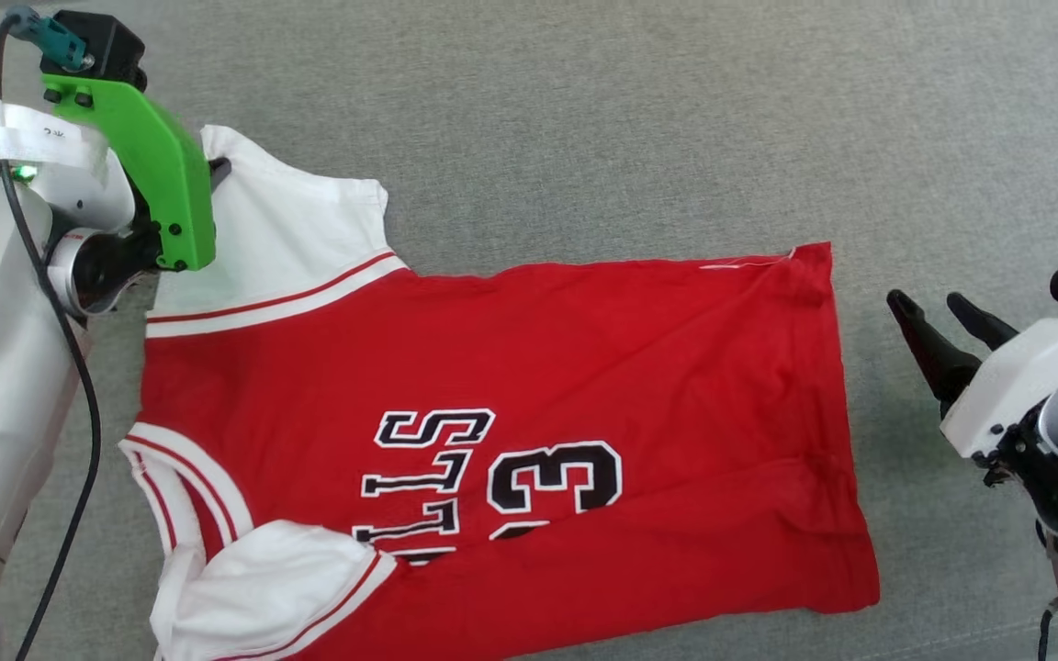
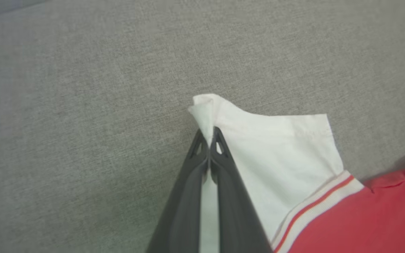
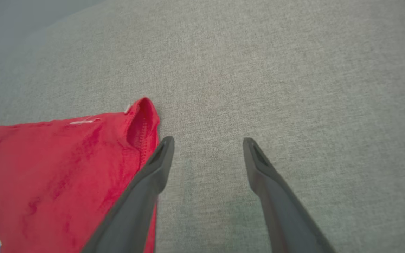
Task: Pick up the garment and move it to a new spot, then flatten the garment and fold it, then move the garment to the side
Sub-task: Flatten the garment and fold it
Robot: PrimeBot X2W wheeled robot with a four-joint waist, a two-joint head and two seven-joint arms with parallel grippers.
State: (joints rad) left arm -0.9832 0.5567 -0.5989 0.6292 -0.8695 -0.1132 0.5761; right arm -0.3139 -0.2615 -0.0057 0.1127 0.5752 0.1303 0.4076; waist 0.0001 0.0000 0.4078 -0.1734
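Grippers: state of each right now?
Left gripper: closed on the shirt, pinching its white sleeve.
Right gripper: open, holding nothing.

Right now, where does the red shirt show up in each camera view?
Head view: the garment spreads across the centre, sleeve pinched by the left tool.
Left wrist view: its white sleeve, right of centre.
Right wrist view: its red hem corner, lower left, beside the open right tool.
Shared landmark: the grey cloth surface.
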